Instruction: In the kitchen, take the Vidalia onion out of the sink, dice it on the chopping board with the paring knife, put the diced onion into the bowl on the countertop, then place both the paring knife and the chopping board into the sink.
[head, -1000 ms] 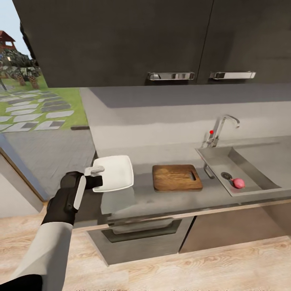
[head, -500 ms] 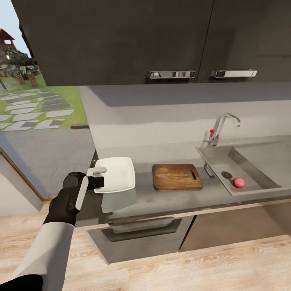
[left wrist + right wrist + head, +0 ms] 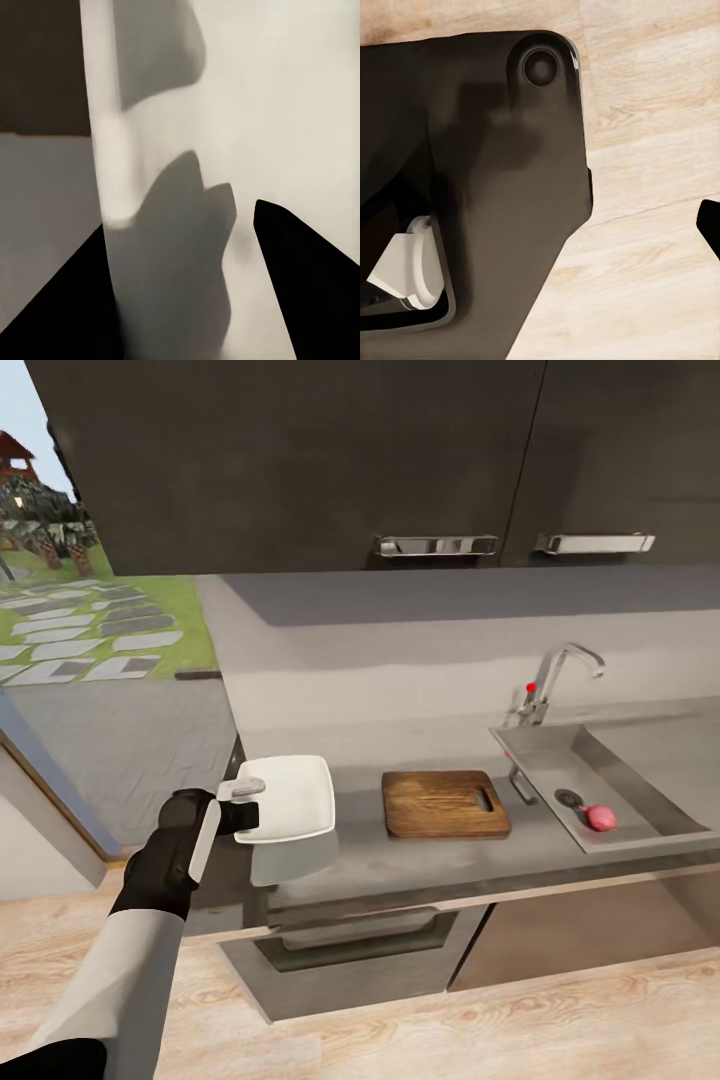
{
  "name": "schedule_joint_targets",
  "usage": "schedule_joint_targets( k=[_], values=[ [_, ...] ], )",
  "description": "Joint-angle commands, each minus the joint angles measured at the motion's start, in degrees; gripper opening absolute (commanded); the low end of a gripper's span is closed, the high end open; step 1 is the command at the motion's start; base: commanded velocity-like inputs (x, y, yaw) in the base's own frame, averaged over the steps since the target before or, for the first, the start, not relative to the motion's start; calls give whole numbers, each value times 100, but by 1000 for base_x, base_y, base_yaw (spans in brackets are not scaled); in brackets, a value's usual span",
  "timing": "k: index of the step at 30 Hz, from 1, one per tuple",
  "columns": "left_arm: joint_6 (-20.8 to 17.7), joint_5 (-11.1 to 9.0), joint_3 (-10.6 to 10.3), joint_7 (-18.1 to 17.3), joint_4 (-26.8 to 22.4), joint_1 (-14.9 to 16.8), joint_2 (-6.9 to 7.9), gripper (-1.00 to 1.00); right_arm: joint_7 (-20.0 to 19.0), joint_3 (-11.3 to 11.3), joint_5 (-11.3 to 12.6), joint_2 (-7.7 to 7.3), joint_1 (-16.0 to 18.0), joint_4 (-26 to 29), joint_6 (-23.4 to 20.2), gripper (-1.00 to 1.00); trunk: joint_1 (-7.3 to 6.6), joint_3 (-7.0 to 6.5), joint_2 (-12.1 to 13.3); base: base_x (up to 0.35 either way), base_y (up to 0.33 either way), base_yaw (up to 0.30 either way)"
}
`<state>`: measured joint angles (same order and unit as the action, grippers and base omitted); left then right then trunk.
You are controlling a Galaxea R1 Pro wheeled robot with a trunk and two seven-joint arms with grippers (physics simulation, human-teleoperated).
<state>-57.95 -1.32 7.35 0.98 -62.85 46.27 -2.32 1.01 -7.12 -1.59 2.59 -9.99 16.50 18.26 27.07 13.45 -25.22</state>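
On the table [image 3: 420,860], the chopping board [image 3: 446,804] is our landmark. Just off its plain end, the left gripper [image 3: 243,801] has its jaws clamped on the near edge of the white bowl [image 3: 288,798]; the left wrist view shows a dark finger [image 3: 300,277] either side of that pale rim. Past the board's slotted end lies the sink [image 3: 560,760], and the Vidalia onion [image 3: 600,818] sits inside by the drain. Right jaws: cannot tell.

Wood-grain chopping board [image 3: 445,804], glossy white bowl [image 3: 290,798], brushed steel sink [image 3: 540,760].
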Motion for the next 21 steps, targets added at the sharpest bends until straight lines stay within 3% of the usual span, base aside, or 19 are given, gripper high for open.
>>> schedule_joint_targets(
  k=[1,21],
  values=[
    [-24,-21,12,17,-3,5,-5,-100,5,-26,-17,5,-3,11,5,100,3,9,-10,25,17,0],
    [-24,-17,12,17,17,5,-5,-100,12,-26,-17,6,-3,11,-16,100,3,117,-10,2,1,0]
  ],
)
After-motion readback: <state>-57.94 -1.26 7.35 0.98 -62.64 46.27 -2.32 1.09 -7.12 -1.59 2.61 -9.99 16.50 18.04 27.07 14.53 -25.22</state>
